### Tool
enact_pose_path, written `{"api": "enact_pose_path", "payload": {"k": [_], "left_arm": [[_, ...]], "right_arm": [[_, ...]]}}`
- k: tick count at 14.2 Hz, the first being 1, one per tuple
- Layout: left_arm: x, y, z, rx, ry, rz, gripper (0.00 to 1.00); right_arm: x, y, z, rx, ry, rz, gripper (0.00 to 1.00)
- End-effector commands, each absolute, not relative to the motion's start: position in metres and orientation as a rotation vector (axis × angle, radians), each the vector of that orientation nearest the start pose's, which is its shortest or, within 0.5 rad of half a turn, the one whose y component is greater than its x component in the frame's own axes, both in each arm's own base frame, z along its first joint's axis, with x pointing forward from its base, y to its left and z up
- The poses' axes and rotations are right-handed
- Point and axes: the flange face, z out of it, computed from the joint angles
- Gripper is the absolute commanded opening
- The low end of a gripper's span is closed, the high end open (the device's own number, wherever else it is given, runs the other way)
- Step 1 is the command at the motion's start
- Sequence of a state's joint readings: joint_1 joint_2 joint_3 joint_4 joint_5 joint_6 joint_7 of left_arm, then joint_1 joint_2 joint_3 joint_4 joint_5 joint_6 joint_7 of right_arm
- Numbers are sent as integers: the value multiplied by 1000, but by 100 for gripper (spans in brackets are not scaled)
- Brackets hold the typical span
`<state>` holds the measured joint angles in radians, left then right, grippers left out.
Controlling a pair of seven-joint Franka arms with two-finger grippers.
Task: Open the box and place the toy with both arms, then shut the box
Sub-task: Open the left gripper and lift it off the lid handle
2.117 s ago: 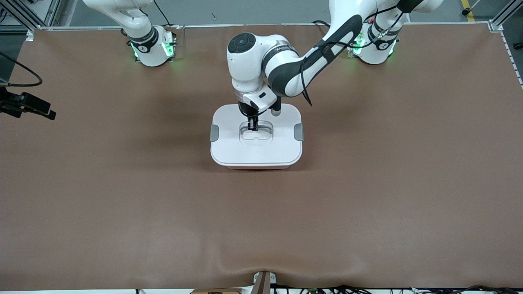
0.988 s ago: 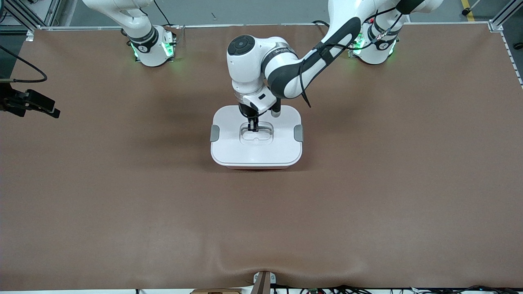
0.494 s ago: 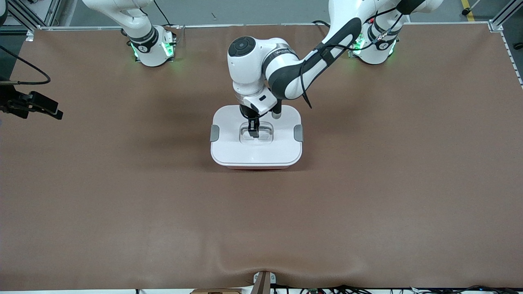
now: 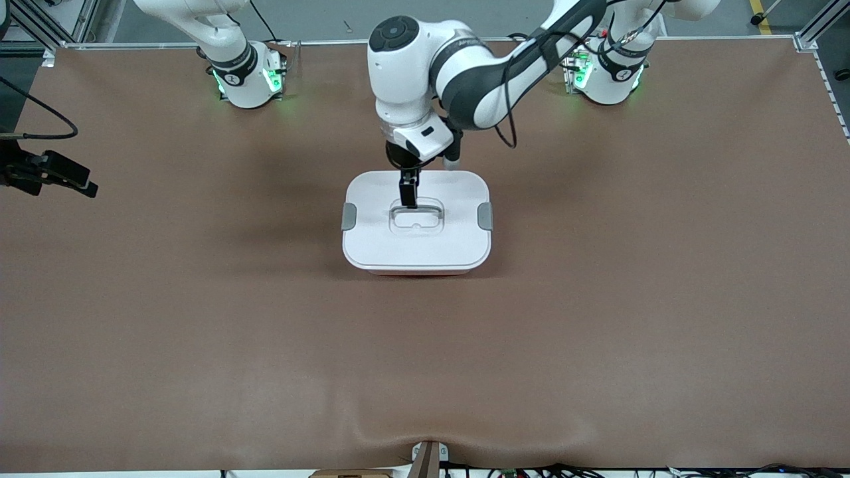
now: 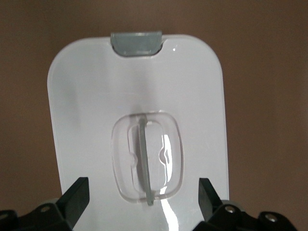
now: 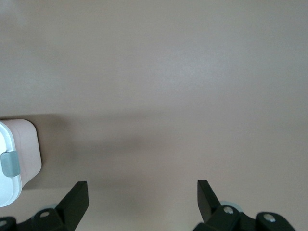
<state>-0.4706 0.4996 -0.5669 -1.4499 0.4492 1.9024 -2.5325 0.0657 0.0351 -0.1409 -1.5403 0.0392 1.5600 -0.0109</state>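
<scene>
Above the bare brown matte surface (image 6: 183, 72), the right arm's black two-fingered claw (image 6: 142, 202) is seen with its fingers spread wide, while a corner of the pale pink plastic box (image 6: 21, 144) with its white lid (image 6: 6, 187) and grey clip (image 6: 8, 163) is caught at the edge.

box (image 4: 416, 262) pale pink | lid (image 4: 451, 245) white | clips (image 4: 485, 216) grey

White arms (image 4: 425, 60), black bands, green-lit bases (image 4: 249, 79)
</scene>
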Motion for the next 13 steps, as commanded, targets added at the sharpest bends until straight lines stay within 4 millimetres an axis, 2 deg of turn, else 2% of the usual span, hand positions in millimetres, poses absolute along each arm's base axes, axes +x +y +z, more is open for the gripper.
{"api": "enact_pose_path", "payload": {"k": [1,4,7,9,11,13], "left_arm": [[472,-475,480,-2583,-1792,-213,100],[521,-399,514,-2663,-1670,-154,100],[548,-342,554,-2792,-1571,-72,100],[553,-305,572,-2813,-1483,-52,100],[554,-274,588,-2888,-1277,-39,100],[560,-236,601,-2921,-1160,-43,100]], "right_arm": [[564,-36,621,-3107,100,7,100],[564,-36,621,-3108,100,10,100],[564,-36,619,-3112,100,17,100],[564,-37,619,-3112,103,17,100],[564,-37,620,-3115,95,15,100],[563,-38,619,-3118,93,27,100]]}}
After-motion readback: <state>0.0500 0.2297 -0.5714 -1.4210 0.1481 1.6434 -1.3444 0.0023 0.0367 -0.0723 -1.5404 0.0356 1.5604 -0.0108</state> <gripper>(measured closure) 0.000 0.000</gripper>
